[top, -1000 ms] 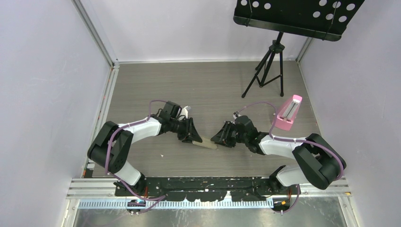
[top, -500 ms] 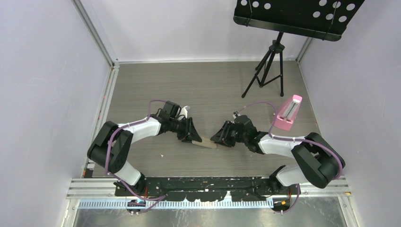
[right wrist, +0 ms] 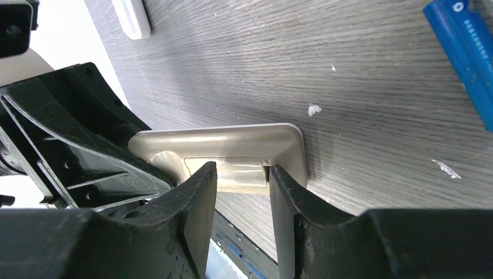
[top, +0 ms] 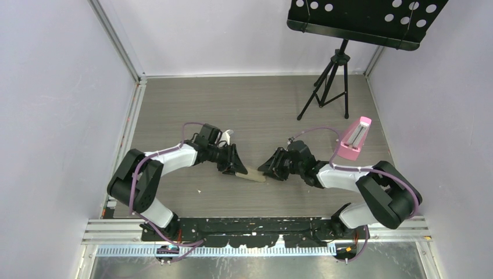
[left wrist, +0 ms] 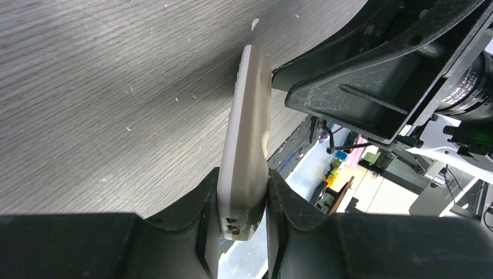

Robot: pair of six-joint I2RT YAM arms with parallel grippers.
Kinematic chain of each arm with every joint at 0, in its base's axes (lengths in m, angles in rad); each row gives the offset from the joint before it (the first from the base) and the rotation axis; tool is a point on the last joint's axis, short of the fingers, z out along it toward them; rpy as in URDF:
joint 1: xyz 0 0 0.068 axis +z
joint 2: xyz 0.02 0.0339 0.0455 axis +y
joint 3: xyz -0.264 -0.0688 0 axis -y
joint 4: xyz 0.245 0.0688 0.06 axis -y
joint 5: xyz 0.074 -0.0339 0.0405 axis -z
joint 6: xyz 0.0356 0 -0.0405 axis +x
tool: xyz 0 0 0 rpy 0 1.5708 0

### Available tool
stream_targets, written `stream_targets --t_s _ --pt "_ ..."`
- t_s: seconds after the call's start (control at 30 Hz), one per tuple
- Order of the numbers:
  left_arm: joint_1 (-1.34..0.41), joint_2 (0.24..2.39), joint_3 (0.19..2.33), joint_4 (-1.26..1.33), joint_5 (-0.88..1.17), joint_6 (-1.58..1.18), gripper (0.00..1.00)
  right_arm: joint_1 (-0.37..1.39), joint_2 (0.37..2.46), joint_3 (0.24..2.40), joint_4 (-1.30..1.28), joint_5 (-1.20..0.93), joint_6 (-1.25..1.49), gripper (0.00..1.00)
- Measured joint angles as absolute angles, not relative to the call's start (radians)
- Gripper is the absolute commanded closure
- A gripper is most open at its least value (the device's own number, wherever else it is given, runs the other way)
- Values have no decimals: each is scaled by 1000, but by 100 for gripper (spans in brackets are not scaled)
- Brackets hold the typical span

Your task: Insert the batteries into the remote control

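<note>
One remote control [top: 251, 175] was held between two grippers near the middle of the grey table [top: 192, 104].
One end was pinched by the left gripper [left wrist: 244, 216]; the right gripper [right wrist: 243, 172] was set at the other end with jaws parted, and a touch could not be told. The remote was seen as a slim tan bar with a flat lid. Farther off, one white bar [right wrist: 132, 17], one blue strip [right wrist: 465, 52], one pink wedge [top: 354, 138] and one black stand [top: 336, 70] were counted. Since a second before, the remote was kept still and the right arm was shifted slightly.
</note>
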State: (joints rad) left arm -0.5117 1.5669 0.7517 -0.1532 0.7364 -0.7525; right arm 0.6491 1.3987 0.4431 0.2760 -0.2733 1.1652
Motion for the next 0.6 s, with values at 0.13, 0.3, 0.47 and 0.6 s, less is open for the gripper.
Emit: stream_targets --t_s 0.13,0.3,0.47,0.6 --pt "-501 1567 753 -159 738 -751 100 636 1434 436 346 -307 1208 55" --pt "-492 1567 754 -171 733 -750 100 622 1481 402 489 -355 1269 56" --pt "-489 1566 754 -179 724 -750 100 618 1495 380 555 -361 1301 56" --pt "-497 1564 761 -184 713 -747 100 630 1485 382 568 -360 1305 56"
